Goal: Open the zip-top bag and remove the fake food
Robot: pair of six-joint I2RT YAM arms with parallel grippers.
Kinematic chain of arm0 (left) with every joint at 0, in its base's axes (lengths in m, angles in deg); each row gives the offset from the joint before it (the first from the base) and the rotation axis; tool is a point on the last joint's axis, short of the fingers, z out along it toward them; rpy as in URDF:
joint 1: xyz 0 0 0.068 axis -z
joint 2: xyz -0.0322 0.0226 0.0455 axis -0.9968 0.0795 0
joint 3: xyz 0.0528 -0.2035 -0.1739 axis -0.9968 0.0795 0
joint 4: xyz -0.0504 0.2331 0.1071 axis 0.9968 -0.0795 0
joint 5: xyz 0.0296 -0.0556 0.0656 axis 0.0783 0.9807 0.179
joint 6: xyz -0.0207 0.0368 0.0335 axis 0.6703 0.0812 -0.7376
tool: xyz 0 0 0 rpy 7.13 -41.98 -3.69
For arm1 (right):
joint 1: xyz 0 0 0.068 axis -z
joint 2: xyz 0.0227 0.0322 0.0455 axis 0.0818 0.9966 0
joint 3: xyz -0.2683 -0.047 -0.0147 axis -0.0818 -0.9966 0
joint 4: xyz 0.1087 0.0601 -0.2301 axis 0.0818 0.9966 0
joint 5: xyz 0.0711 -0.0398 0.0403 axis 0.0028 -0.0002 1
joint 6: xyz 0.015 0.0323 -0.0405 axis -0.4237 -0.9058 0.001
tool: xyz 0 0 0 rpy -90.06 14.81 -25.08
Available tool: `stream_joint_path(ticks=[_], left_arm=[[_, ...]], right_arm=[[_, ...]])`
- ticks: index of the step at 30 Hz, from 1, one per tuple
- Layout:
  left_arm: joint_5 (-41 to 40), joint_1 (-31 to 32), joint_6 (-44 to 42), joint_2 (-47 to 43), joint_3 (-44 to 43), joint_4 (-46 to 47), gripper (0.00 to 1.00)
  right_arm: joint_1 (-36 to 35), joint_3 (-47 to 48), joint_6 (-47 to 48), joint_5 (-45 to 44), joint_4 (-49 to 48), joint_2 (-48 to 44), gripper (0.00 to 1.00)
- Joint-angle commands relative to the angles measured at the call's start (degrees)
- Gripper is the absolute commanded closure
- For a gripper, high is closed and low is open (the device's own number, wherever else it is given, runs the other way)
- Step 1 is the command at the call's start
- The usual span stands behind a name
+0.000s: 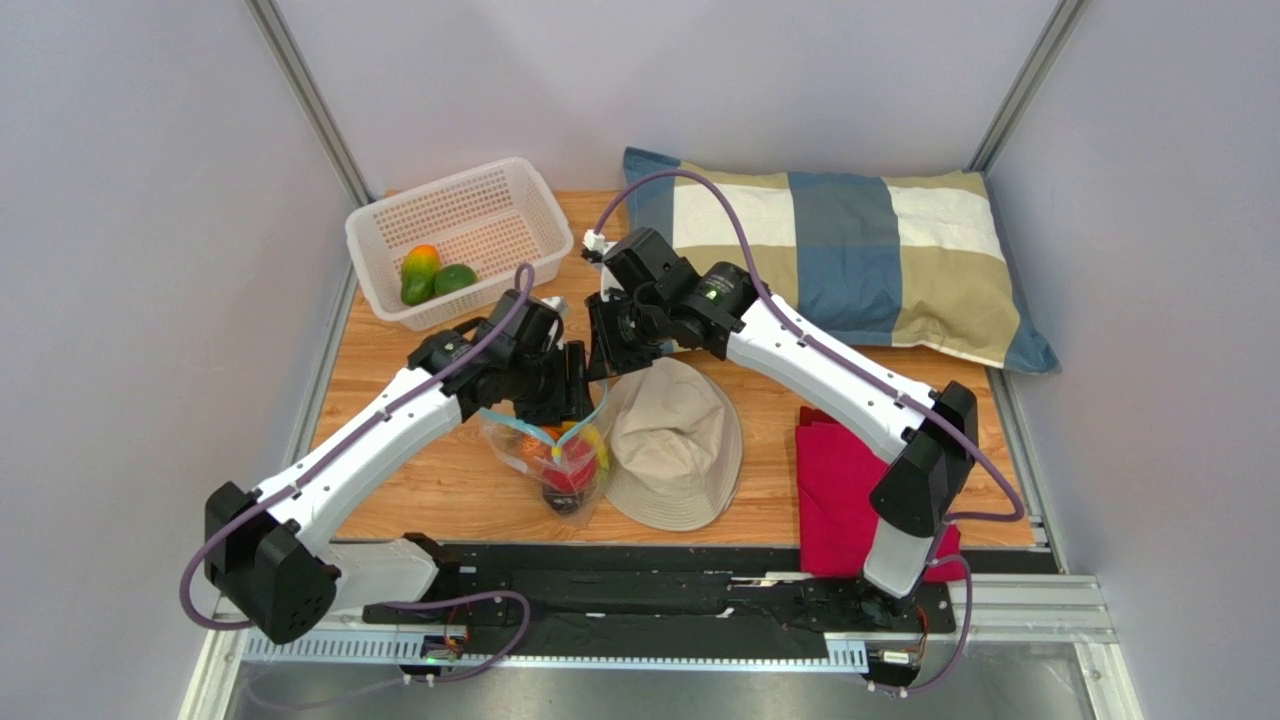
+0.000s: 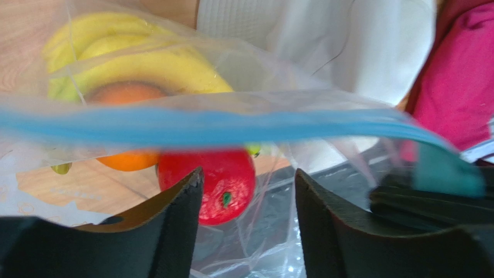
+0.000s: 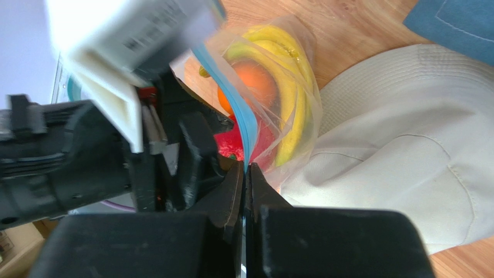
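Observation:
The zip-top bag [image 1: 519, 444] lies on the wooden table beside the hat, its blue zip strip [image 2: 203, 127] raised. Inside it I see fake food: yellow bananas [image 2: 139, 61], an orange [image 2: 129, 160] and a red apple [image 2: 223, 185]. My right gripper [image 3: 246, 169] is shut on the blue zip strip [image 3: 235, 101] at the bag's edge; from above it [image 1: 609, 360] is just behind the bag. My left gripper [image 2: 248, 174] is open at the bag's mouth, its jaws above the apple and holding nothing; from above it [image 1: 568, 402] is over the bag.
A white mesh basket [image 1: 496, 195] at the back left holds a green-orange mango [image 1: 421, 267] and a green fruit [image 1: 454, 279]. A beige hat [image 1: 676, 443] lies right of the bag, a red cloth [image 1: 849, 488] further right, and a checked pillow [image 1: 842, 248] at the back.

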Motion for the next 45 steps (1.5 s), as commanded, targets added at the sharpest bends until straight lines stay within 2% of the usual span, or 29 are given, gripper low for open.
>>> stream_joint_path(ticks=[1,10,22,25,29,33,38,41,42,44,45], left_arm=[[-2.1,1.7,-1.2,2.0,-0.2,-2.8,0.32],[-0.4,2.3,-3.1,1.6,1.8,-5.6,0.24],[2.1,3.0,-3.9,0.1,6.2,-4.3,0.3],[2.4,3.0,-2.9,0.7,7.0,-3.0,0.27],[5.9,3.2,-0.5,0.7,9.3,3.6,0.23],[7.7,3.5,-0.2,1.8,12.9,6.5,0.15],[6.7,3.7,0.4,3.1,15.9,9.0,0.13],[5.8,3.7,0.4,3.4,17.7,12.0,0.2],[5.4,3.7,0.4,2.7,18.2,12.5,0.29],[4.6,3.6,0.9,1.0,18.6,13.8,0.38],[3.9,3.7,1.4,-1.2,18.6,13.9,0.49]], right_arm=[[-0.3,-0.4,-1.0,-1.0,-3.3,-3.3,1.0],[-0.3,-3.1,-1.3,-1.0,-4.6,-3.8,1.0],[-0.3,-5.8,-1.6,-1.7,-5.4,-4.3,1.0],[-0.3,-5.6,-2.1,-1.3,-5.4,-4.5,1.0],[-0.4,-4.9,-3.6,-1.6,-4.5,-4.6,1.0],[-0.3,-4.8,-3.8,-1.5,-4.1,-4.5,1.0],[-0.1,-6.3,-3.7,-1.5,-4.1,-4.8,1.0],[0.0,-6.7,-3.6,-1.3,-4.4,-5.0,1.0],[0.0,-7.0,-3.3,-1.3,-4.5,-5.0,1.0],[0.1,-7.2,-3.0,-1.5,-4.4,-5.4,1.0],[0.1,-7.7,-2.8,-1.5,-4.4,-5.5,1.0]])
